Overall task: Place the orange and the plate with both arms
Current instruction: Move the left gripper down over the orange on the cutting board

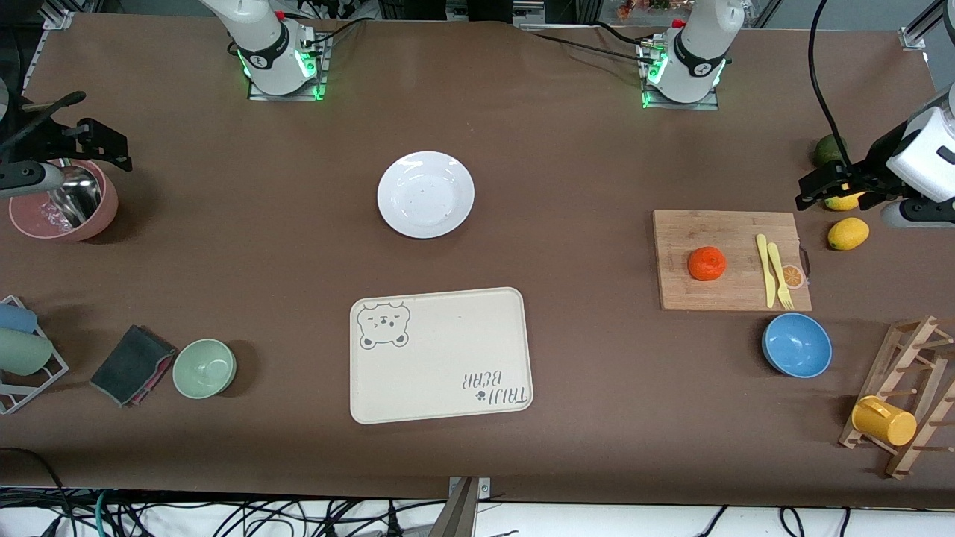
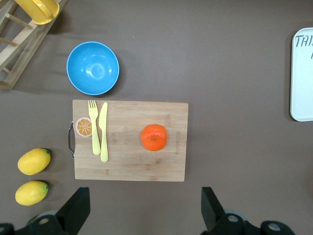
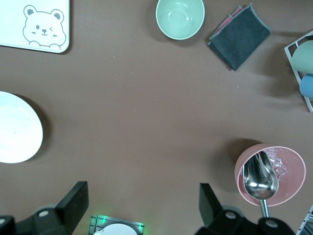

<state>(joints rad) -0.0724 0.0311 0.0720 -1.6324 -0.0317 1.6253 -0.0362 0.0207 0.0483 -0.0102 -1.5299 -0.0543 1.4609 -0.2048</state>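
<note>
Nothing of the task is done yet, as we judge it. Taking the bear-print tray as landmark, the plate sits on the bench just farther from the front camera. The orange rests on the cutting board, toward the left arm's end from the tray. We see both end effectors spread apart and empty: the left end effector over bench beside the board, the right end effector over bench near the pink bowl.
</note>
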